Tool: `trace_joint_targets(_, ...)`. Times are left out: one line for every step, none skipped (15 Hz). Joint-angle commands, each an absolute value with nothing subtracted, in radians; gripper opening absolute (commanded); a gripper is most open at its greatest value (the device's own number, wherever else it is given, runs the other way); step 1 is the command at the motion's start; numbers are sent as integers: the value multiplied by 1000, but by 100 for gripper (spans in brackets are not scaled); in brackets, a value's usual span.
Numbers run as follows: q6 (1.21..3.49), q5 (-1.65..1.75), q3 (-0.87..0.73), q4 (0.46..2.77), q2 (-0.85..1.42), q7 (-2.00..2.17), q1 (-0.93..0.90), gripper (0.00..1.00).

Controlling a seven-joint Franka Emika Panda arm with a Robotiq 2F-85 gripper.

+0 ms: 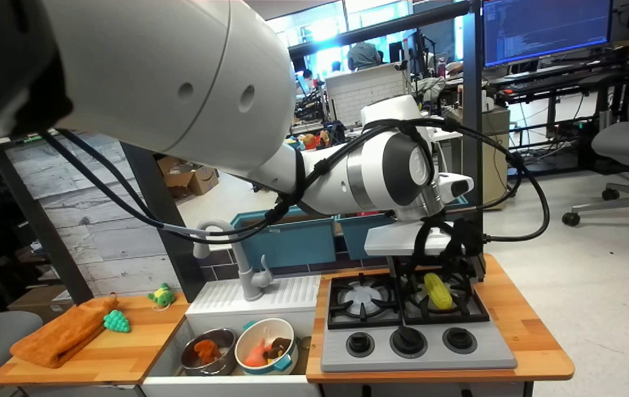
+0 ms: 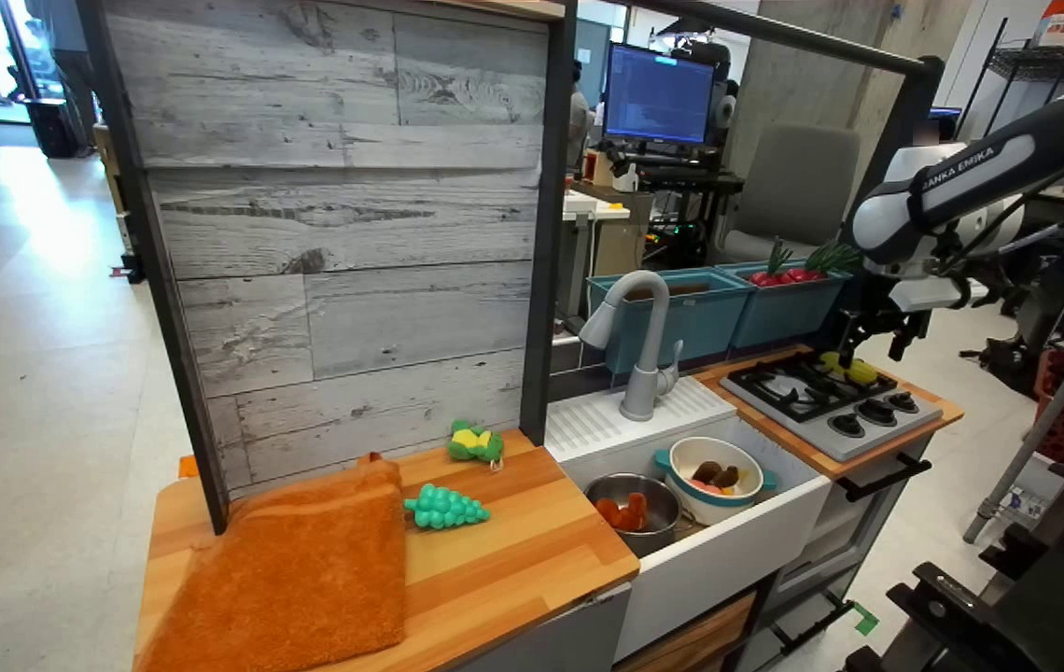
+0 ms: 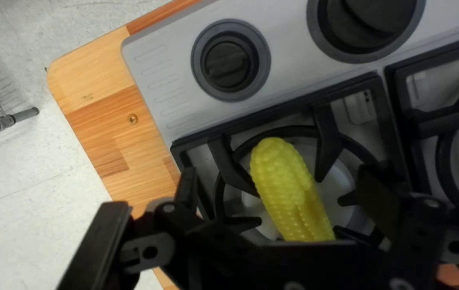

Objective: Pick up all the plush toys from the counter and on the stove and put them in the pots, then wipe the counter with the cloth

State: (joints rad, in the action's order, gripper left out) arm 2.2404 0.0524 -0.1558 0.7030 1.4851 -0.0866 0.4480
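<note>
A yellow, corn-shaped plush toy (image 3: 290, 189) lies on the right burner of the stove (image 3: 165, 92). My open gripper (image 3: 280, 185) is over it, fingers apart on either side; its lower end is hidden behind the gripper body. In both exterior views, a green-and-yellow turtle (image 2: 474, 441) and a teal bumpy toy (image 2: 448, 507) rest on the wooden counter (image 2: 541, 551), beside the folded orange cloth (image 2: 299, 569). The steel pot (image 2: 651, 543) contains an orange-red toy (image 2: 625, 513). Pink, brown and yellow pieces sit inside the pale pot (image 2: 714, 511) with teal handles.
Both pots stand in the white sink (image 1: 232, 383). A grey faucet (image 2: 653, 345) rises behind them, between the counter and the stove. Blue planters (image 1: 292, 242) line the back. Dark frame posts (image 2: 546, 224) and a top rail (image 1: 380, 30) surround the kitchen.
</note>
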Motion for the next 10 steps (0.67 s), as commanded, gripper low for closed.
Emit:
trace_joint_targets(2267, 57, -167, 684, 1484, -47, 448, 100)
trace_joint_targets(2260, 55, -171, 664, 1494, -32, 448, 100)
trace_joint_targets(2261, 52, -172, 663, 1493, -19, 447, 100)
trace_joint_targets(2253, 51, -172, 654, 1495, -6, 447, 100)
trace_joint_targets(2248, 52, -173, 644, 1500, 6, 446, 100)
trace_joint_targets(2244, 53, -174, 636, 1506, 16, 446, 100)
trace_joint_targets(2236, 55, -175, 627, 1512, 28, 445, 100)
trace_joint_targets(2213, 50, -182, 593, 1532, 37, 445, 100)
trace_joint_targets(2194, 55, -180, 627, 1509, 33, 442, 100)
trace_joint_targets(2229, 52, -165, 658, 1493, 13, 449, 100)
